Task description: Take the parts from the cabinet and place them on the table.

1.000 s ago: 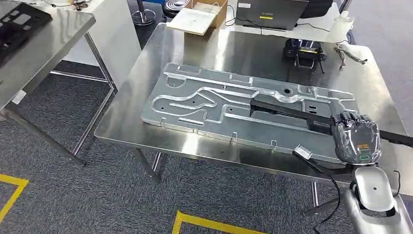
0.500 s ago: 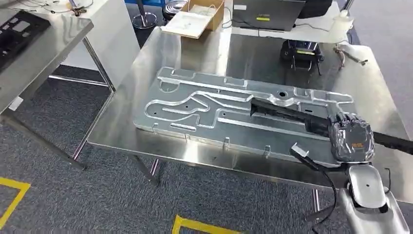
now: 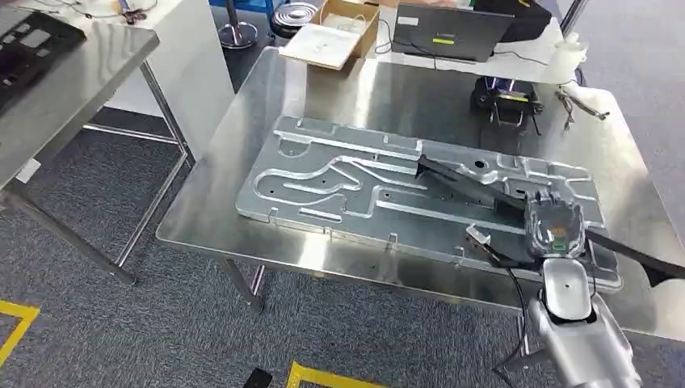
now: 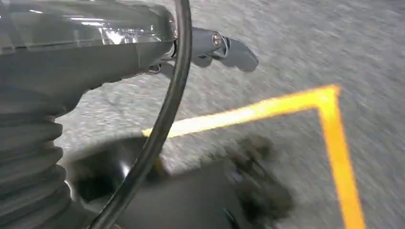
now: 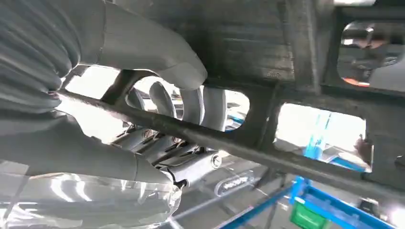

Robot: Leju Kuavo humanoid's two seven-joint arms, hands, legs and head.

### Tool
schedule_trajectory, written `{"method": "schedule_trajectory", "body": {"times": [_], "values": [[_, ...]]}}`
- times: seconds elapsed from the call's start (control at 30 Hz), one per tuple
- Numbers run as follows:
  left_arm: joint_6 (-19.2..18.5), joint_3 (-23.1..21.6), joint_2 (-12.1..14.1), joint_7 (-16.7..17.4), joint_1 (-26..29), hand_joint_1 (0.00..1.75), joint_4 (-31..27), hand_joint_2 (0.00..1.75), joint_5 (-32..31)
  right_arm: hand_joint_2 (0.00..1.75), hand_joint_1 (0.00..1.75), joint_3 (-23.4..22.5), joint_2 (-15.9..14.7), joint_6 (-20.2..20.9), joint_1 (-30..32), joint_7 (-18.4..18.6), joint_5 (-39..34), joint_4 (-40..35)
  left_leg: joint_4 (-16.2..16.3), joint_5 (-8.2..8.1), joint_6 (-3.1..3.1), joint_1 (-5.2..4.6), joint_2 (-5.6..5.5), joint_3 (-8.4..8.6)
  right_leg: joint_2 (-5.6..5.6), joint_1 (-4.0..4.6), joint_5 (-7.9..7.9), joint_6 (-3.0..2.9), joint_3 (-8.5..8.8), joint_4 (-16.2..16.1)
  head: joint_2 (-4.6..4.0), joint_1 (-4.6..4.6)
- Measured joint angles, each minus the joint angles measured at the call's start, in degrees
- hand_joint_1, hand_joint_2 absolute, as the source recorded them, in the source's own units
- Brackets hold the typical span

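A long black frame part (image 3: pixel 460 179) lies slanted across a large machined aluminium plate (image 3: pixel 339 174) on the steel table (image 3: pixel 388 89). My right hand (image 3: pixel 554 226), wrapped in clear plastic, grips this part near the plate's right end. The part's tail runs past the hand toward the table's right edge. In the right wrist view my fingers (image 5: pixel 162 124) curl around a thin bar of the black part (image 5: pixel 267 57). My left hand (image 4: pixel 224 47) hangs over the carpet and holds nothing.
A black device (image 3: pixel 505 93), a cardboard box (image 3: pixel 331 36), a laptop (image 3: pixel 452 28) and a white bottle (image 3: pixel 565 48) stand along the table's far side. A second steel table (image 3: pixel 73 65) stands at the left. Yellow tape (image 3: pixel 339 376) marks the carpet.
The whole view has shifted a little. My right hand with the black part has moved slightly inward over the plate, and the part now lies at a steeper slant.
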Motion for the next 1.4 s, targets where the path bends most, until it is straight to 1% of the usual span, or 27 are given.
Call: {"method": "schedule_trajectory", "body": {"times": [0.07,0.1,0.13,0.23,0.27,0.3,0.33,0.43,0.47,0.57,0.6,0.63,0.73,0.8,0.9,0.97,1.0,1.03,1.07,1.1,1.13,1.17,1.23,1.27,1.3,1.33,1.4], "values": [[-0.1,-0.4,-0.2,0.6,-1.3,0.00,0.7,1.75,0.8,1.75,1.75,0.6,0.5,-0.5,-0.6,0.2,0.0,1.9,0.0,-0.36,0.23,-0.05,0.45,0.34,0.07,0.22,-2.43,0.11,-4.63,7.4,0.00,0.00],[0.0,-0.4,-0.2,0.9,-1.7,0.00,0.8,1.75,1.2,1.75,1.75,1.0,0.8,-0.7,-1.1,0.2,0.0,2.8,0.0,-0.61,0.22,-0.05,0.65,0.69,0.05,0.17,-1.69,0.15,-5.51,7.8,0.00,0.00],[0.0,-0.4,-0.3,1.0,-2.1,0.00,1.0,1.75,1.6,1.75,1.75,1.3,1.2,-0.8,-1.8,0.2,0.0,3.6,0.0,-0.86,0.05,-0.05,0.82,1.11,0.02,0.14,0.24,0.06,-5.04,5.9,0.00,0.00],[0.1,-0.5,-0.7,1.4,-4.0,0.00,1.7,1.75,2.3,1.75,1.75,2.4,1.7,-0.8,-3.5,0.0,0.0,6.0,0.2,-1.76,-0.48,-0.04,1.22,2.03,0.25,0.19,8.30,-0.64,0.70,-8.1,0.00,0.02],[0.1,-0.6,-0.8,1.4,-4.6,0.00,1.9,1.75,2.3,1.75,1.75,2.8,2.0,-0.9,-4.1,-0.1,0.0,6.6,0.5,-2.01,-0.82,-0.45,1.20,1.91,0.14,0.68,5.66,-0.83,0.82,-8.8,0.00,0.02],[0.1,-0.7,-0.9,1.5,-5.0,0.00,2.0,1.75,2.3,1.75,1.75,3.1,2.3,-0.9,-4.4,-0.1,0.0,6.9,0.2,-2.19,-1.09,-0.36,1.22,1.68,0.08,0.72,4.62,-1.30,0.77,-8.7,0.00,0.00],[0.1,-0.7,-0.9,1.5,-5.1,0.00,2.1,1.75,2.4,1.75,1.75,3.4,2.5,-1.0,-4.5,-0.2,0.0,7.3,0.7,-1.94,-1.37,-0.42,1.13,2.11,0.04,0.67,6.16,-1.71,0.95,-9.3,0.00,0.00],[0.2,-0.7,-0.9,1.5,-5.1,0.00,2.2,1.75,2.5,1.75,1.75,3.8,3.0,-1.0,-5.2,-0.2,0.0,8.0,2.3,-3.05,-2.41,-0.19,0.68,2.31,-0.29,0.24,6.03,-2.74,2.70,-9.3,0.00,0.02],[0.2,-0.7,-0.9,1.5,-5.3,0.00,2.2,1.75,2.5,1.75,1.75,3.8,3.1,-1.1,-5.6,-0.2,0.0,8.2,4.9,-4.31,-2.79,-0.13,0.60,0.98,-0.34,0.19,5.76,-3.10,3.02,-9.3,0.00,-0.02],[0.2,-0.7,-0.9,1.5,-5.2,0.00,2.3,1.75,2.6,1.75,1.75,4.2,3.6,-1.1,-5.8,-0.2,0.0,8.7,16.7,-9.01,-3.63,0.49,0.59,-7.01,-0.33,0.21,4.86,-3.18,3.53,-9.1,0.00,0.00],[0.2,-0.7,-0.8,1.5,-5.1,0.00,2.3,1.75,2.6,1.75,1.75,4.3,3.7,-1.1,-5.8,-0.2,0.0,8.9,17.8,-8.54,-3.75,0.62,0.59,-8.50,-0.34,0.18,4.51,-3.11,3.83,-9.1,0.00,0.00],[0.2,-0.7,-0.8,1.5,-5.0,0.00,2.3,1.75,2.7,1.75,1.75,4.3,3.9,-1.1,-5.8,-0.2,0.0,9.1,16.4,-6.79,-3.76,0.71,0.60,-8.71,-0.32,0.16,4.11,-3.00,4.32,-9.1,0.00,-0.02],[0.6,-0.7,-0.8,1.0,-5.0,0.00,2.3,1.75,3.0,1.75,1.75,4.5,4.2,-1.2,-5.9,-0.7,0.0,9.5,2.5,3.68,-3.00,0.74,0.71,-4.59,-0.40,0.09,2.42,-2.45,6.45,-9.2,0.00,0.00],[1.3,-0.7,-0.7,0.5,-5.1,0.00,2.4,1.75,4.0,1.75,1.75,4.5,4.7,-1.2,-6.3,-1.0,0.0,9.9,1.0,2.06,-2.38,0.15,0.75,-4.53,-0.32,0.19,2.05,-1.81,6.71,-9.4,0.00,-0.02],[1.9,-0.7,-0.8,0.5,-5.5,0.00,2.4,1.75,6.0,1.75,1.75,4.7,5.3,-1.4,-7.2,-2.0,0.0,10.6,0.4,2.82,-1.06,0.08,0.56,-3.34,-0.32,0.09,2.30,-0.75,7.62,-9.6,0.00,-0.02],[1.9,-0.7,-0.9,0.8,-6.3,0.00,2.4,1.75,6.8,1.75,1.75,5.1,5.7,-1.5,-8.5,-2.3,0.0,11.4,-0.7,2.80,-0.66,0.29,0.44,-1.91,-0.23,-0.06,2.01,-0.55,5.78,-5.9,0.00,-0.02],[1.6,-0.7,-0.9,1.0,-6.8,0.00,2.4,1.75,7.6,1.75,1.75,5.2,5.9,-1.6,-9.2,-2.5,0.0,12.1,-0.7,2.64,-0.42,0.27,0.37,-1.78,-0.20,-0.09,0.91,-0.48,3.43,-2.2,0.00,-0.02],[1.4,-0.7,-0.9,1.3,-7.2,0.00,2.4,0.00,8.3,0.00,0.00,5.2,6.2,-1.7,-9.7,-2.8,0.0,12.9,-0.7,2.42,-0.13,0.20,0.20,-1.63,-0.14,0.04,-0.84,-0.42,0.63,1.9,0.00,0.00],[1.1,-0.7,-0.9,1.6,-7.3,0.00,2.4,1.75,8.9,0.00,0.00,5.3,6.4,-1.8,-10.0,-3.1,0.0,13.5,-0.7,2.14,0.01,0.13,-0.01,-1.40,-0.11,0.10,-2.55,-0.36,-1.79,5.0,0.00,-0.02],[0.7,-0.7,-0.8,2.2,-7.4,0.00,2.1,1.75,9.7,0.00,0.00,5.5,6.8,-1.9,-10.2,-3.2,0.0,14.5,-0.6,1.77,0.06,0.07,-0.28,-1.10,-0.08,0.15,-3.43,-0.25,-3.78,6.7,0.00,-0.02],[0.7,-0.7,-0.8,2.9,-7.4,0.00,1.8,0.00,10.2,0.00,0.00,5.9,7.1,-1.9,-10.6,-3.6,0.0,15.3,-0.5,1.35,0.04,0.05,-0.41,-0.70,-0.08,0.17,-2.50,-0.34,-4.42,5.9,0.00,0.00],[0.6,-0.7,-0.8,3.5,-7.4,0.00,1.3,0.00,10.7,0.00,0.00,6.3,7.6,-2.0,-11.2,-4.0,0.0,16.2,-0.4,0.86,-0.03,0.02,-0.51,-0.12,-0.08,0.18,0.16,-0.49,-4.00,3.0,0.00,-0.02],[0.0,-0.7,-0.9,3.7,-7.7,0.00,0.5,0.00,12.0,0.00,0.00,6.7,8.3,-2.1,-12.5,-4.2,0.0,17.5,-0.1,-0.21,-0.24,-0.08,-0.68,1.04,-0.03,0.32,7.93,-1.37,-1.01,-6.5,0.00,0.00],[-0.4,-0.8,-0.9,3.6,-7.8,0.00,0.2,0.00,12.8,0.00,0.00,7.0,8.7,-2.3,-13.2,-4.2,0.0,18.4,0.1,-0.63,-0.39,-0.10,-0.74,1.30,0.04,0.69,9.16,-1.88,-0.49,-8.9,0.00,0.00],[-0.7,-0.8,-0.9,3.7,-8.0,0.00,0.0,0.00,13.2,0.00,0.00,7.2,8.9,-2.3,-13.9,-4.3,0.0,19.1,0.3,-0.80,-0.66,-0.21,-0.99,0.97,0.02,0.97,7.05,-1.84,-0.60,-9.6,0.00,0.02],[-0.9,-0.8,-0.9,3.9,-8.1,0.00,-0.4,0.00,13.6,0.00,0.00,7.3,9.2,-2.4,-14.2,-4.4,0.0,19.6,0.3,-1.12,-1.14,-0.17,-0.98,0.77,0.11,1.12,8.44,-2.11,-0.45,-9.2,0.00,-0.02],[-1.2,-0.8,-0.8,3.9,-7.8,0.00,-0.9,0.00,14.0,0.00,0.00,7.5,9.6,-2.6,-14.8,-4.5,0.0,20.1,0.6,-1.16,-1.67,-0.32,-0.98,1.54,0.12,0.88,8.25,-2.62,0.15,-9.5,0.00,0.00]]}}
